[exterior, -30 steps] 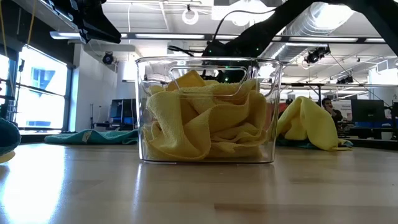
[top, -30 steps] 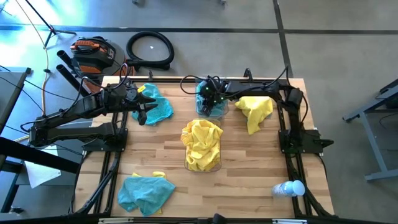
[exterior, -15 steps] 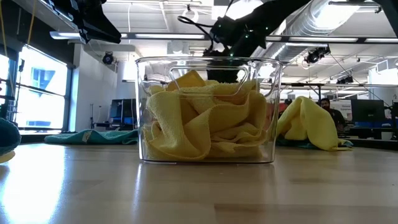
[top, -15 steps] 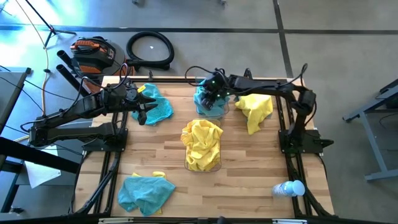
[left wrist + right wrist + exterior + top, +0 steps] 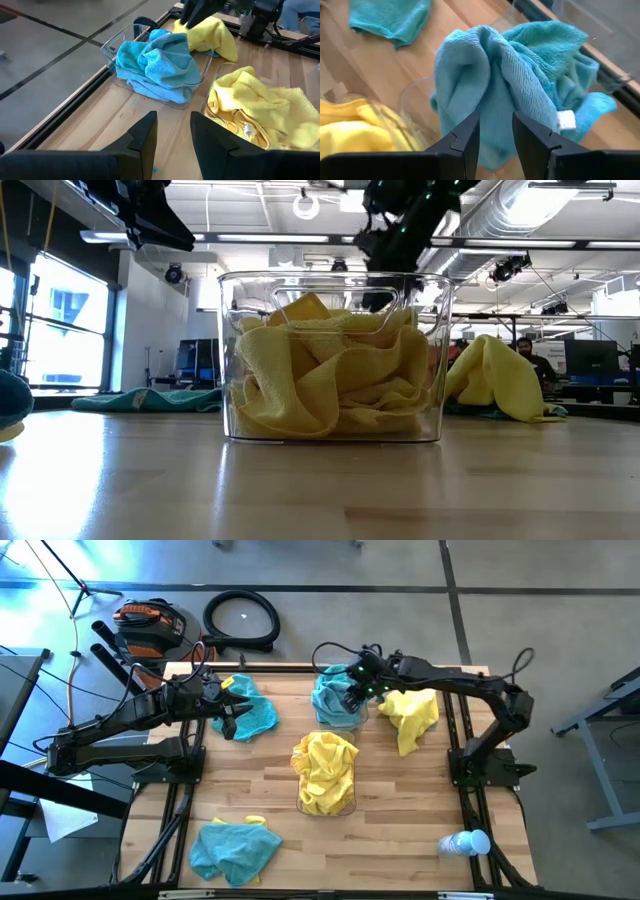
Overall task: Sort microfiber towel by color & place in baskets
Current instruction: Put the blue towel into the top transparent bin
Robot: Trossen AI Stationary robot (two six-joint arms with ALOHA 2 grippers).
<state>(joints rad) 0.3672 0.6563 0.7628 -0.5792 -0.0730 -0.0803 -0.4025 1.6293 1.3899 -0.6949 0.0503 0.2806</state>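
Observation:
The far clear basket (image 5: 338,722) holds teal towels (image 5: 495,75), heaped above its rim. My right gripper (image 5: 352,692) hangs open just above that heap, touching nothing; it also shows in the low view (image 5: 385,255). The centre clear basket (image 5: 430,360) is full of yellow towels (image 5: 325,770). A loose yellow towel (image 5: 410,715) lies right of the far basket. One loose teal towel (image 5: 255,710) lies at the far left, under my open left gripper (image 5: 232,720). Another teal towel (image 5: 232,848) lies at the near left.
A white plastic bottle (image 5: 465,842) lies at the near right corner. Black frame rails (image 5: 470,740) run along both sides of the table. Bare wood shows between the centre basket and the near edge, and right of the centre basket.
My right gripper has risen from the far basket and gone a little toward the table's right edge. The teal towels stay heaped in that basket.

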